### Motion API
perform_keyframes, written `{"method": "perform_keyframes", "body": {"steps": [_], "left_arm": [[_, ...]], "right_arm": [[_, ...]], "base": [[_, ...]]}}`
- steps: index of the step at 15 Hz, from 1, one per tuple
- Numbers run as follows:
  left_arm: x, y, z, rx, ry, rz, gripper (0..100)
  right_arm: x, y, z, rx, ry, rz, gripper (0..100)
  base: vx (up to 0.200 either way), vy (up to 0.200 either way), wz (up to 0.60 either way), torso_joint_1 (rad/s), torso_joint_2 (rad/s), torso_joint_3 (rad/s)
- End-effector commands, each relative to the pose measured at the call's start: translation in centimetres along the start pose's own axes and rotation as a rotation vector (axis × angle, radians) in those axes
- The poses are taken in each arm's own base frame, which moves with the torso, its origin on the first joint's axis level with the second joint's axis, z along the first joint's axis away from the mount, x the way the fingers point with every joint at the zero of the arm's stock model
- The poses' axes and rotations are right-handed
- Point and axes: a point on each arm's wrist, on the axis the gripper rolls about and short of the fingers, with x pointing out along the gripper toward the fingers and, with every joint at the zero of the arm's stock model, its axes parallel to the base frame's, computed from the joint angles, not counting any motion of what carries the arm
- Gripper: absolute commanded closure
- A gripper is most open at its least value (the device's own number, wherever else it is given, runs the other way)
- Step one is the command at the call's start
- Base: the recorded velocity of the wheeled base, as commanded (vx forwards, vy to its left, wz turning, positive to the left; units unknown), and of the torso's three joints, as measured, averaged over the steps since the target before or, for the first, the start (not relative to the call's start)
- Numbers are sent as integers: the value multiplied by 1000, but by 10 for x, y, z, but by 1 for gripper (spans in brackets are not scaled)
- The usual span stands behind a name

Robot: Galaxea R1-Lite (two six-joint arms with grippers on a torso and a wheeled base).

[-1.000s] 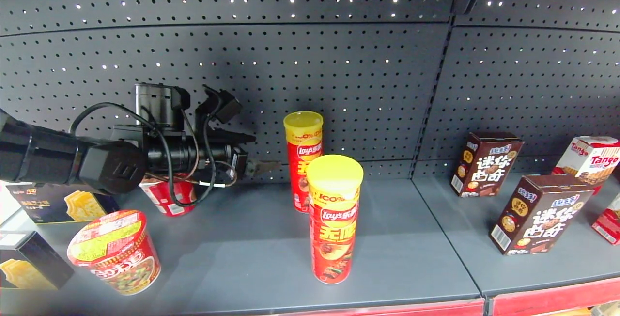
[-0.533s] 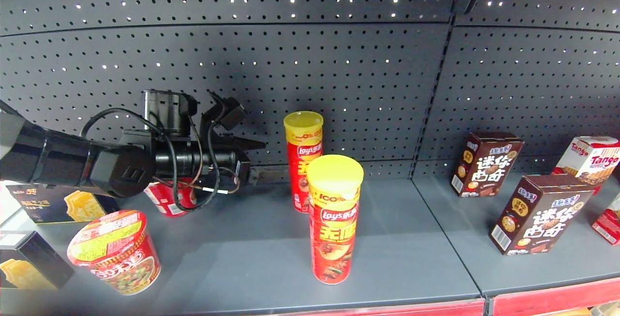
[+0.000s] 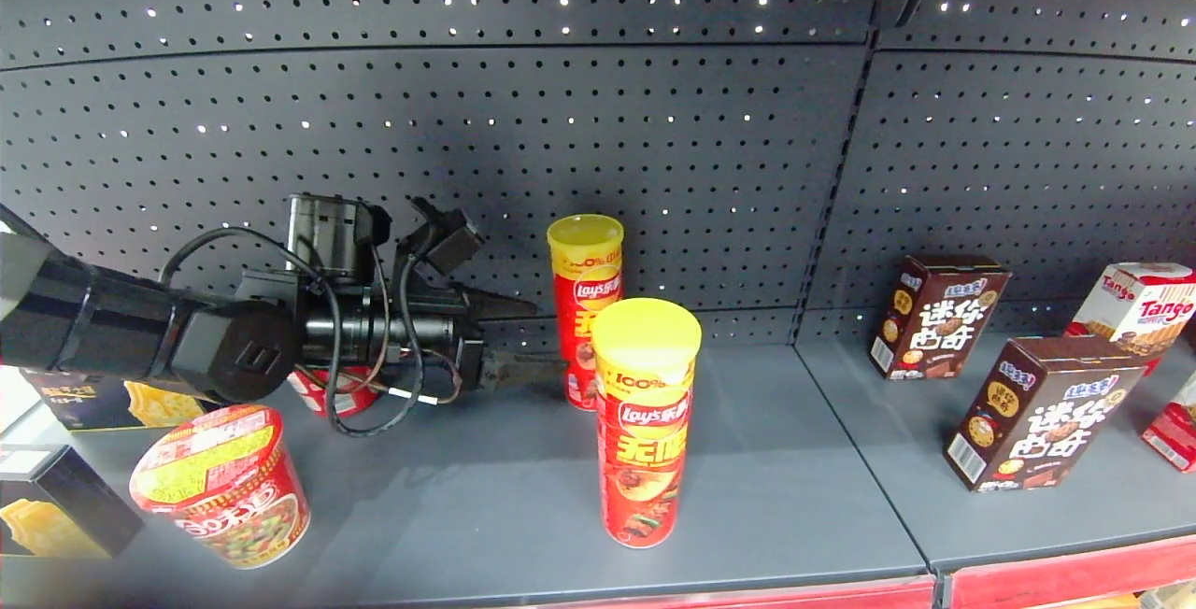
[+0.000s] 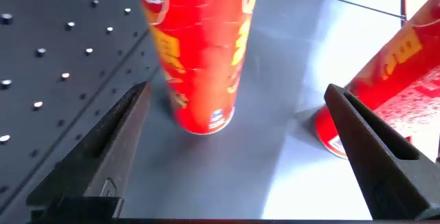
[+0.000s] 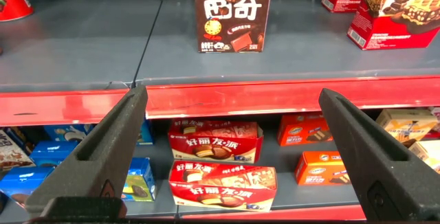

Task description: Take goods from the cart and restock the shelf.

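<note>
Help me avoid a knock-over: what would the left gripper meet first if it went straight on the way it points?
Most likely the rear chips can, standing upright ahead of the open left gripper; the front can seems off to the side.

The head camera faces the shelf (image 3: 486,497) and pegboard (image 3: 654,123) from in front, tilted down, at middling range. The left wrist camera peers close between the left gripper's (image 4: 237,93) spread fingers at the rear chip can (image 4: 199,52) and front chip can (image 4: 385,93) (both near centre in the head view). The right wrist camera sits lower and farther back, facing the red shelf edge (image 5: 275,93); it shares the brown cookie box (image 5: 232,11), at 4 o'clock in the head view.
</note>
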Motion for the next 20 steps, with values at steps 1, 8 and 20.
{"method": "perform_keyframes", "body": {"steps": [1,8,20], "left_arm": [[5,-6,2,5,2,-20,0],[20,-14,0,11,13,-63,0],[15,-9,-9,-19,32,-38,0]], "right_arm": [[0,0,0,0,3,1,0],[0,0,0,0,1,1,0],[0,0,0,0,1,1,0]], "base": [[0,0,0,0,0,0],[0,0,0,0,0,0],[0,0,0,0,0,0]]}}
